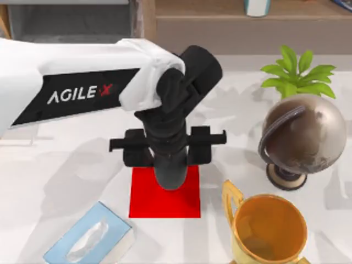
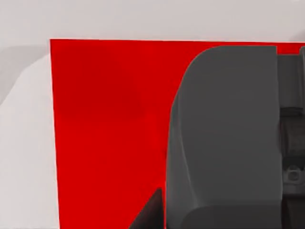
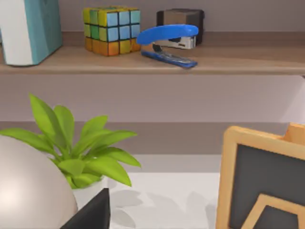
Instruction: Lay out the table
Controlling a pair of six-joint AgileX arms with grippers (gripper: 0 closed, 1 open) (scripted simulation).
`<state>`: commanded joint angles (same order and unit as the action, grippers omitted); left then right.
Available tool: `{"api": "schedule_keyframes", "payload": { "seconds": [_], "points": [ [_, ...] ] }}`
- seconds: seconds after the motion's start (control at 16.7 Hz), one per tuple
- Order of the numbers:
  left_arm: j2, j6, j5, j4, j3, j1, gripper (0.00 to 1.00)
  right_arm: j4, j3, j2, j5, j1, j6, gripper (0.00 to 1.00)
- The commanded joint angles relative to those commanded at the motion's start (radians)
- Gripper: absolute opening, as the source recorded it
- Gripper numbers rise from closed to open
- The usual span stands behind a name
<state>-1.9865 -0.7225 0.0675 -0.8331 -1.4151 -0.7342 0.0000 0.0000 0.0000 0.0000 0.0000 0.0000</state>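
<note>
The white table (image 1: 55, 176) carries a small red square mat (image 1: 143, 201) near its front middle. My left arm reaches in from the left, and my left gripper (image 1: 171, 179) points straight down over the mat's far edge. Its own black body partly hides what lies under it. In the left wrist view the red mat (image 2: 105, 133) lies close below, with a dark grey computer mouse over its right part. My right gripper (image 3: 90, 214) stays parked low, beside the globe (image 3: 28, 191) and the plant (image 3: 81, 152).
A brown globe (image 1: 302, 135) and a green plant (image 1: 297, 71) stand at the right. A gold trophy cup (image 1: 269, 228) is at the front right and a blue tissue box (image 1: 91, 236) at the front left. The back shelf (image 3: 143, 59) holds a colour cube (image 3: 112, 29) and a blue stapler (image 3: 169, 40). A wood-framed blackboard (image 3: 262, 186) stands nearby.
</note>
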Motion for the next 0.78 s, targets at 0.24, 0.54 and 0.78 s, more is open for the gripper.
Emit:
{"api": "schedule_keyframes", "payload": {
  "seconds": [0.24,0.54,0.78],
  "points": [
    [-0.022,-0.002,0.001,0.003,0.014,-0.002,0.00,0.000,0.000,0.000,0.000,0.000,0.000,1.00],
    [-0.052,-0.002,0.000,0.002,0.039,-0.003,0.00,0.000,0.000,0.000,0.000,0.000,0.000,1.00],
    [-0.052,-0.002,0.000,0.002,0.039,-0.003,0.15,0.000,0.000,0.000,0.000,0.000,0.000,1.00]
  ]
}}
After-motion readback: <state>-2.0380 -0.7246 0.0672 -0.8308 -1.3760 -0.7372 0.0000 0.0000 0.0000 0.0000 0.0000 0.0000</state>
